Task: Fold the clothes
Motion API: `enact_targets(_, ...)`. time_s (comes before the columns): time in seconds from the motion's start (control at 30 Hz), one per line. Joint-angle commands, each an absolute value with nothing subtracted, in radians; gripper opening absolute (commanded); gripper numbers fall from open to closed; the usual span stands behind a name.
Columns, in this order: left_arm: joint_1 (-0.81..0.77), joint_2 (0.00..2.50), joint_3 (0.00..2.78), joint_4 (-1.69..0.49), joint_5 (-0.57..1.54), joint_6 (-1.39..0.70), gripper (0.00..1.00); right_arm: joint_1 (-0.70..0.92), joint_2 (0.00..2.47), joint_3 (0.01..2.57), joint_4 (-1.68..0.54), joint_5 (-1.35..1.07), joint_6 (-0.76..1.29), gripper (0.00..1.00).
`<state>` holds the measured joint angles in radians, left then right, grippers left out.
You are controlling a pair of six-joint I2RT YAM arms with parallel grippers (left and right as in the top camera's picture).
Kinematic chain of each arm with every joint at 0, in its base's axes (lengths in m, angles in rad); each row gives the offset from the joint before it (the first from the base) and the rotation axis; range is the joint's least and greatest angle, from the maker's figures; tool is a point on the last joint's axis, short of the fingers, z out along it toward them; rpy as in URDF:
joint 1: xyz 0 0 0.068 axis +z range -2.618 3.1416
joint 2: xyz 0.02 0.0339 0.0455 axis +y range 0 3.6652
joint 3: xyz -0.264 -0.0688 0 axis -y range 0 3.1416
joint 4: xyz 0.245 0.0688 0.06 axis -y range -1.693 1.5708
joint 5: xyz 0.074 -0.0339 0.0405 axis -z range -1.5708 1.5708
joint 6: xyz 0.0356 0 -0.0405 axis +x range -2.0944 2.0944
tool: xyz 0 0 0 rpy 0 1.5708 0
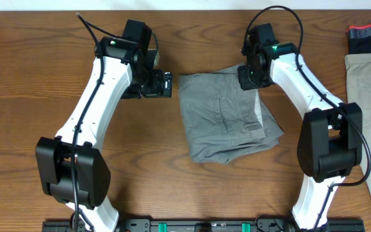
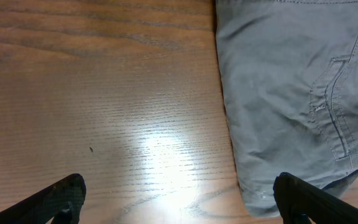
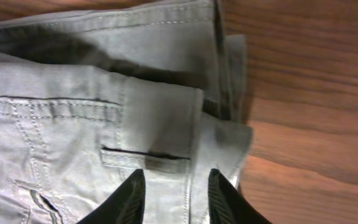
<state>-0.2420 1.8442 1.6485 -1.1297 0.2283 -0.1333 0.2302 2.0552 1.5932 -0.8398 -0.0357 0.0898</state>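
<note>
The shorts [image 1: 227,119] lie mid-frame, long axis running top to bottom. The right gripper [image 3: 174,186], jaws narrowly parted, sits over their upper right corner; the left gripper [image 1: 165,84], wide open, hovers just left.

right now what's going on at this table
A robot is folding a pair of grey-green shorts on a wooden table. The shorts lie folded over in the middle. The right tool sits low over their upper right corner, as the overhead view shows it, jaws a little apart, with cloth under it rather than pinched. The left tool is wide open beside the shorts' left edge, over bare wood, holding nothing.
</note>
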Motion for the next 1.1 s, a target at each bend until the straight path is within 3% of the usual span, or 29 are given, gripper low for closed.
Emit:
enact_targets(0.0, -0.236, 1.829, 1.644, -1.138, 0.215, -0.125, 0.98, 0.228, 2.064, 1.574, -0.827, -0.072, 0.07, 0.3)
enact_targets(0.47, -0.236, 1.829, 1.644, -1.144, 0.215, -0.124, 0.98, 0.223, 2.064, 1.498, -0.776, -0.072, 0.069, 0.32)
enact_targets(0.6, -0.236, 1.829, 1.644, -1.145, 0.215, -0.124, 0.98, 0.223, 2.064, 1.477, -0.754, -0.072, 0.069, 0.22)
enact_targets(0.67, -0.236, 1.829, 1.644, -1.145, 0.215, -0.124, 0.98, 0.222, 2.064, 1.476, -0.75, -0.072, 0.069, 0.04)
enact_targets(0.7, -0.236, 1.829, 1.644, -1.145, 0.215, -0.124, 0.98, 0.221, 2.064, 1.476, -0.747, -0.072, 0.069, 0.01)
enact_targets(1.07, -0.236, 1.829, 1.644, -1.147, 0.215, -0.124, 0.98, 0.221, 2.053, 1.563, -0.818, 0.076, 0.07, 0.01)
